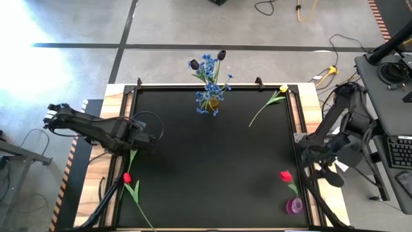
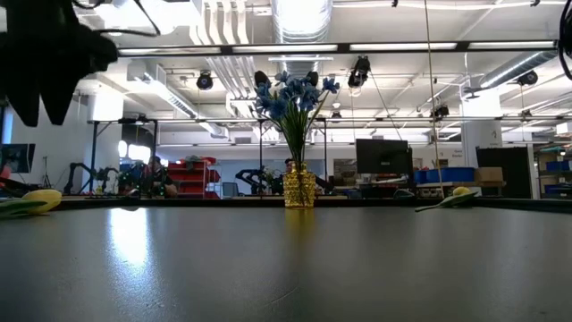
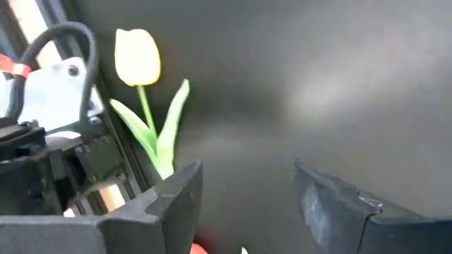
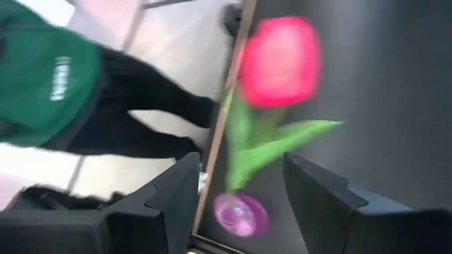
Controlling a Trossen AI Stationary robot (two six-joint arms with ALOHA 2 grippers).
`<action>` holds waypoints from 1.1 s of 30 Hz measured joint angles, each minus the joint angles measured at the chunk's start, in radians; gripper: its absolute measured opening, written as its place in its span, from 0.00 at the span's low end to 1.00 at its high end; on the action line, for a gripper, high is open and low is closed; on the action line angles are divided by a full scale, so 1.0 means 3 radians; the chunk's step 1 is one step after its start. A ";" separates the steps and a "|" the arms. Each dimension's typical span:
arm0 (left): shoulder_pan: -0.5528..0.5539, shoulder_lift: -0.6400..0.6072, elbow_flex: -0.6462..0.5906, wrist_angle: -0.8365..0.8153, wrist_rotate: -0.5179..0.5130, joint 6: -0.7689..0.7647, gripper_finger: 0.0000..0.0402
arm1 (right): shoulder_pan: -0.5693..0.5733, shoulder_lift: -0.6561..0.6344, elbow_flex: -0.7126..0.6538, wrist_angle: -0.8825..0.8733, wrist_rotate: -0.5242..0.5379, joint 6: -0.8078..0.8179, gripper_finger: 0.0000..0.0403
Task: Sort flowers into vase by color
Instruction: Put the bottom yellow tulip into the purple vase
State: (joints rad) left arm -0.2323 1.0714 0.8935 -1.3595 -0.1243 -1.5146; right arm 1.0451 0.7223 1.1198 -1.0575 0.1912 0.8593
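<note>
The left gripper (image 1: 136,137) hangs with jaws apart over a yellow tulip (image 3: 138,58) on the black table (image 1: 193,167), far left of the small gold vase (image 1: 213,102), apparently ready to grasp. The vase holds blue sprigs (image 1: 209,77) and near-black tulips (image 1: 194,64). Far right of it, the right gripper (image 1: 317,169) spreads wide beside a red tulip (image 4: 280,61) and a small purple vase (image 4: 241,214).

Blue sprigs (image 1: 209,80) in a gold vase (image 2: 299,189); red tulip (image 4: 279,62), small purple vase (image 4: 241,214).
</note>
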 joint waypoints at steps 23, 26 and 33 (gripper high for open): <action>0.1585 0.1422 -0.0537 0.0234 0.0028 0.1376 0.35 | -0.0001 0.0269 0.0602 -0.0781 0.1434 0.0674 0.55; 0.1604 0.1623 -0.0567 0.0236 0.0036 0.1404 0.32 | -0.0001 0.0312 0.0603 -0.0780 0.1434 0.0756 0.55; 0.1621 0.2141 -0.0592 0.0306 0.0007 0.1388 0.25 | -0.0001 0.0430 0.0603 -0.0781 0.1432 0.0801 0.55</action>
State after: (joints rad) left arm 0.2539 1.7137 0.7159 -1.2677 -0.1223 -1.0981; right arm 1.0447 0.8514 1.3006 -1.2918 0.6209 1.0997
